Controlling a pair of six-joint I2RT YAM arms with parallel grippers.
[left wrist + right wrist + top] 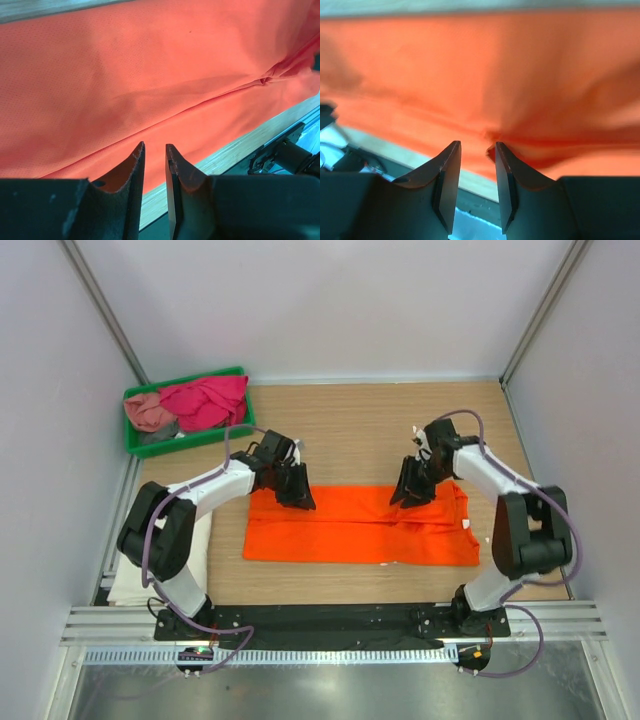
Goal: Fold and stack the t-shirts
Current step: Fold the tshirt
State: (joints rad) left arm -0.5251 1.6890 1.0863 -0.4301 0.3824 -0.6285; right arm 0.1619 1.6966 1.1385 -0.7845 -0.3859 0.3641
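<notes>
A bright orange t-shirt [360,530] lies flat in a long folded strip across the middle of the table, a lengthwise crease [165,112] running along it. My left gripper [298,498] hovers over its far left edge. In the left wrist view that gripper [154,150] is open by a narrow gap with nothing in it. My right gripper [408,498] is at the shirt's far edge, right of centre. In the right wrist view it [476,147] is open, and a small pucker of orange cloth [492,150] sits beside one fingertip.
A green tray [180,444] at the back left holds a magenta shirt [205,400] and a dusty pink one [148,412]. A folded white shirt [125,580] lies at the table's left edge beneath my left arm. Bare wood shows behind the orange shirt.
</notes>
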